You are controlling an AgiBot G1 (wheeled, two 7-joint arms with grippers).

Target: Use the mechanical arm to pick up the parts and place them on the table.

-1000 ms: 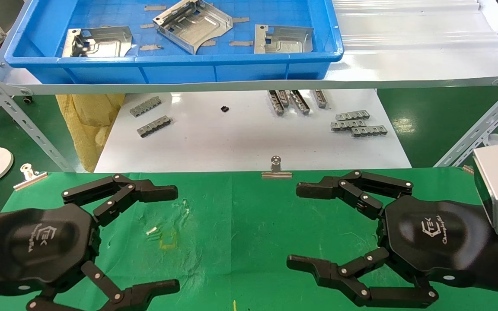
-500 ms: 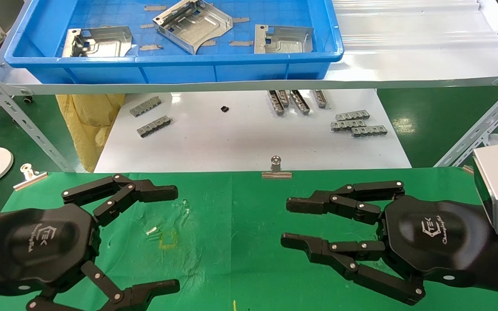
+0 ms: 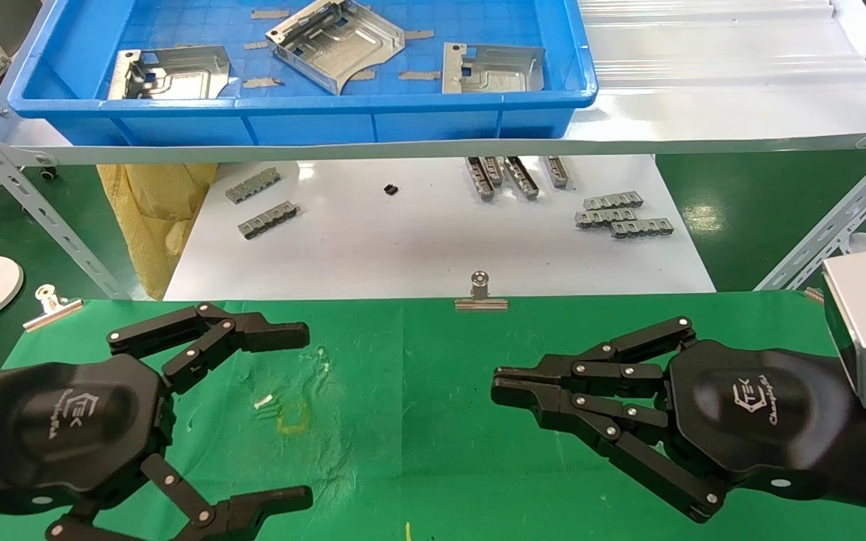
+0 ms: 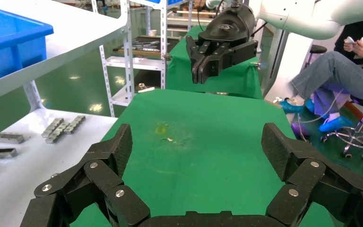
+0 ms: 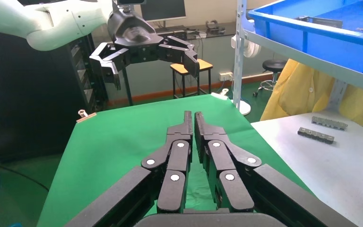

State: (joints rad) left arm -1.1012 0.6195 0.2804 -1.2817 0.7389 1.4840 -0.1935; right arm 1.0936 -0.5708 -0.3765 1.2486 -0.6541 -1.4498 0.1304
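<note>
The green desk [image 3: 418, 421] is carrying no plates; both tools are hovering over it. The three metal plates [image 3: 335, 34] are sitting in the blue bin [image 3: 305, 124] on the shelf, up and ahead of both. The left tool [image 3: 294, 413] is gaping wide; the right tool [image 3: 504, 385] is pinched closed, gripping nothing.

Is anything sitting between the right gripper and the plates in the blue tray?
Nothing lies directly between them, but the three plates sit inside the blue tray on the white shelf, above and beyond the green table. The right gripper, shut and empty, must clear the tray's front wall. The left gripper hangs open.
</note>
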